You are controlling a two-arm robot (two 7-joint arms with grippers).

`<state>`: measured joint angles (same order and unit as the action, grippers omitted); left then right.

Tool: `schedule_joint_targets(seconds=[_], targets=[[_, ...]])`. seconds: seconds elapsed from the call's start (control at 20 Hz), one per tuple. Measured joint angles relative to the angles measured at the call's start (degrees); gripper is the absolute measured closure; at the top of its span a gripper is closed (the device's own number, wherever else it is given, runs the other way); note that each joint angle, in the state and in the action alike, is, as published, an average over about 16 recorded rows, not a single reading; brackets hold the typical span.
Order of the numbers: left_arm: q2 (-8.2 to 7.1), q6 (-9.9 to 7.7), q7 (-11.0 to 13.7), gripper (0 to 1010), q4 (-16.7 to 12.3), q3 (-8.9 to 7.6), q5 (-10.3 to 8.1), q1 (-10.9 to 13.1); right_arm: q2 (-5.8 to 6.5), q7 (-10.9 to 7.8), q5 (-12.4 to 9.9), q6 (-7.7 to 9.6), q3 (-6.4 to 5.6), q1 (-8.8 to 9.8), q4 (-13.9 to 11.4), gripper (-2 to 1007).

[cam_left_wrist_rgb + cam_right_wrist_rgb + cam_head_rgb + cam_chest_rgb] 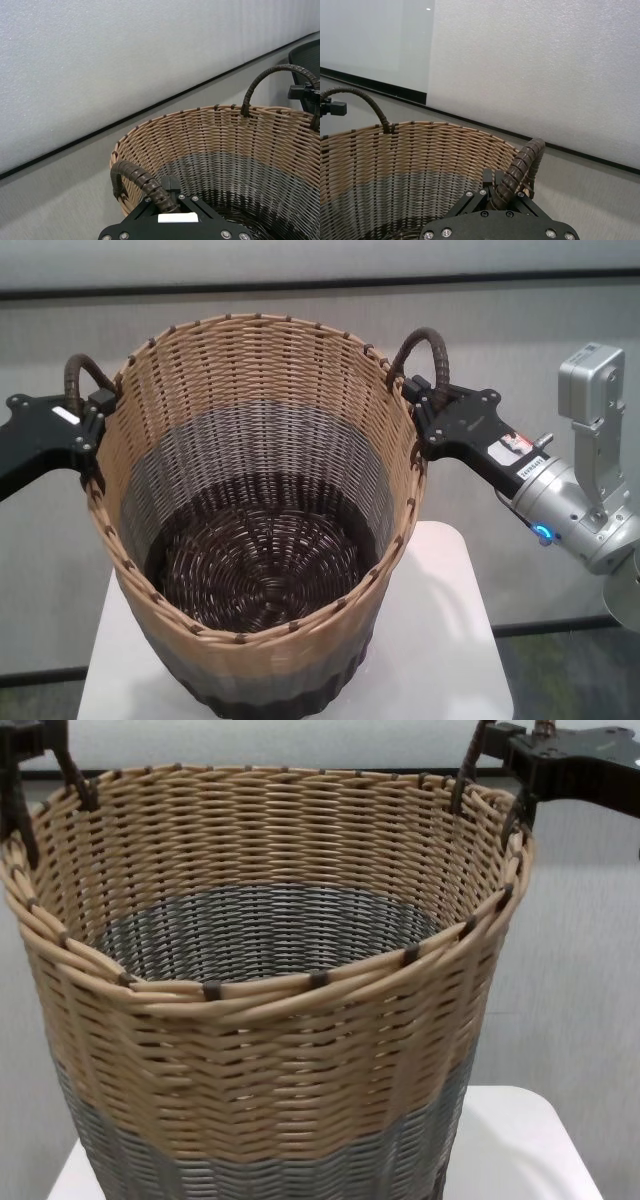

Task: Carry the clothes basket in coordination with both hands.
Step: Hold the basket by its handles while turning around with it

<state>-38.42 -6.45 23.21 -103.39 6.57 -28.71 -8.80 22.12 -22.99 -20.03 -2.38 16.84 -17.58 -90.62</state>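
Observation:
The clothes basket (250, 380) is empty, with a tan upper part and a grey lower band, and stands over a white table; I cannot tell whether its base touches the table. My left gripper (98, 408) is shut on the left dark handle (78, 370). My right gripper (420, 395) is shut on the right handle (432, 345). The left wrist view shows the left handle (142, 182) running into the gripper (169, 196). The right wrist view shows the right handle (520, 165) in the gripper (496, 192). The chest view shows the basket's wall (280, 1050) close up.
The white table (450, 640) is small, with its edges just beyond the basket. A grey wall stands behind. My right wrist, silver with a blue ring (543, 533), reaches in from the right. Dark floor (570, 670) lies beside the table.

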Motion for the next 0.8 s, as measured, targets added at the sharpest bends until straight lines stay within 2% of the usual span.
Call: schedule_joint_targets(seconds=[0.8], targets=[[0.01,-0.47,-0.2,1009,0.0,0.06,0.03,-0.1,0.06,0.0,0.2,-0.06,0.08,-0.06,-0.1,974]])
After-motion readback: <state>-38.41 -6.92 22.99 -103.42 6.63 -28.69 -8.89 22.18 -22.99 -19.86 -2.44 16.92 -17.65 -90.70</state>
